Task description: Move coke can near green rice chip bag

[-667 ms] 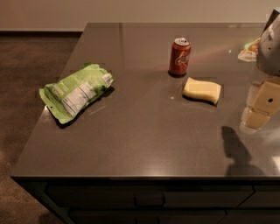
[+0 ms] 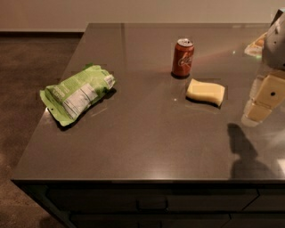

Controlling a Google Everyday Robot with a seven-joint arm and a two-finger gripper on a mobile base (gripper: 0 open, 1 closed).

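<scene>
Hovering over the desk [image 2: 147, 147], the gripper [image 2: 266, 99] is barely shifted; it is fully open. The coke can [image 2: 183, 57] is left untouched.

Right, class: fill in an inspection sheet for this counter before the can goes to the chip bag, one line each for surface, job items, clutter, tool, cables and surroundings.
Surface: dark glossy countertop, with light reflections on it.
Job's things: coke can upright at the back centre; green rice chip bag lying flat near the left edge, well apart from the can.
Clutter: yellow sponge lying just front-right of the can.
Grippers: one tool above the counter's right side, not touching the can.
Cables: nothing seen.
Surroundings: brown carpet at left, pale wall behind, drawer fronts below.
</scene>
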